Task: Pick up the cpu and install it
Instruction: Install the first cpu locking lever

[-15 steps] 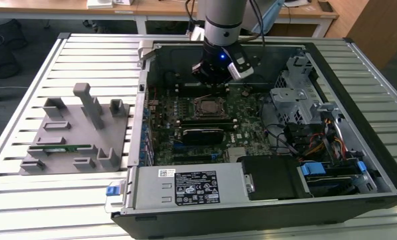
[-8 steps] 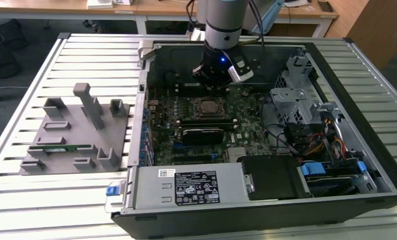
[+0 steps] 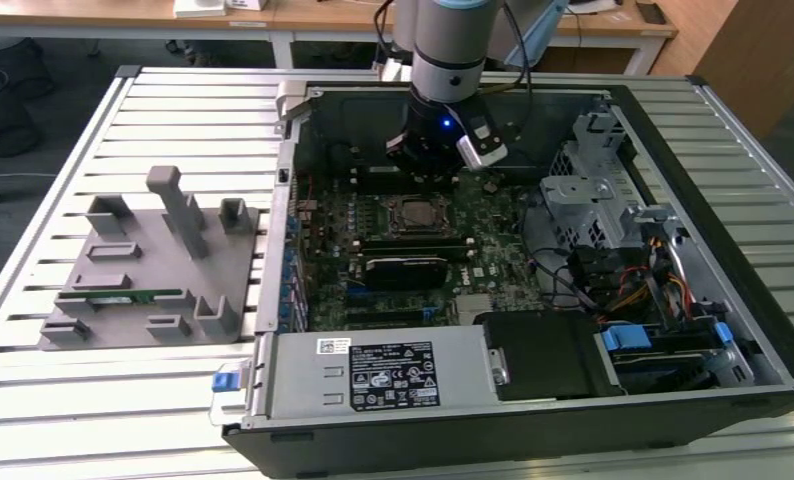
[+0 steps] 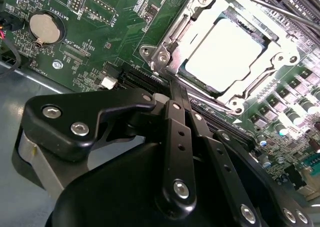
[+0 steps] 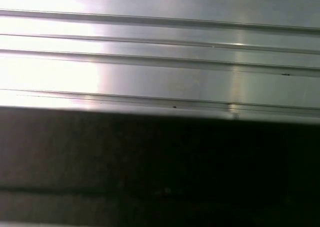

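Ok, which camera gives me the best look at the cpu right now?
The second wrist view: the cpu sits in its socket on the motherboard, its silvery top plain inside the metal frame, beyond the gripper. In the exterior view the cpu is a small dark square. The first wrist view faces metal slats.

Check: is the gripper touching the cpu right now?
Apart. In the second wrist view the cpu sits in its socket, and the gripper fingertips end short of it, with the socket frame between them.
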`<state>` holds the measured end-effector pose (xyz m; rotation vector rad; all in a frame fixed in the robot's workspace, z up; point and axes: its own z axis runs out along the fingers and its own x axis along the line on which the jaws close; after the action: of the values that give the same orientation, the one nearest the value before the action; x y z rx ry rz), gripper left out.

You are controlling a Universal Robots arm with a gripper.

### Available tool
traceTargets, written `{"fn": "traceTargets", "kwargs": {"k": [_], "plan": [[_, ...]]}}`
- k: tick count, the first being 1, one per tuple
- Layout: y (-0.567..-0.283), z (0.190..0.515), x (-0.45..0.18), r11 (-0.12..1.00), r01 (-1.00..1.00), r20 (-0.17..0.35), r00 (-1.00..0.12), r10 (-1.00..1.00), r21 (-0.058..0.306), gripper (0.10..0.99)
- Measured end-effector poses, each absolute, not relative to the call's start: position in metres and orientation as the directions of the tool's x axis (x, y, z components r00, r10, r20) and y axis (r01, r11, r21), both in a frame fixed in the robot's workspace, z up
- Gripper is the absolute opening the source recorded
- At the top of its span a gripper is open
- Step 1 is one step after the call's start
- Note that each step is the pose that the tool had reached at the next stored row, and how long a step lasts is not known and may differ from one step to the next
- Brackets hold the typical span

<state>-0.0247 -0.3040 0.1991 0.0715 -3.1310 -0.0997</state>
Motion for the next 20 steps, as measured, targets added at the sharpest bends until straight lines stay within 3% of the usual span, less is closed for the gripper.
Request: {"fn": "traceTargets", "kwargs": {"k": [20], "plan": [[-0.3041, 0.2019, -0.0241, 0.997, -0.046, 0.008, -0.999, -0.046, 0.059, 0.106]]}}
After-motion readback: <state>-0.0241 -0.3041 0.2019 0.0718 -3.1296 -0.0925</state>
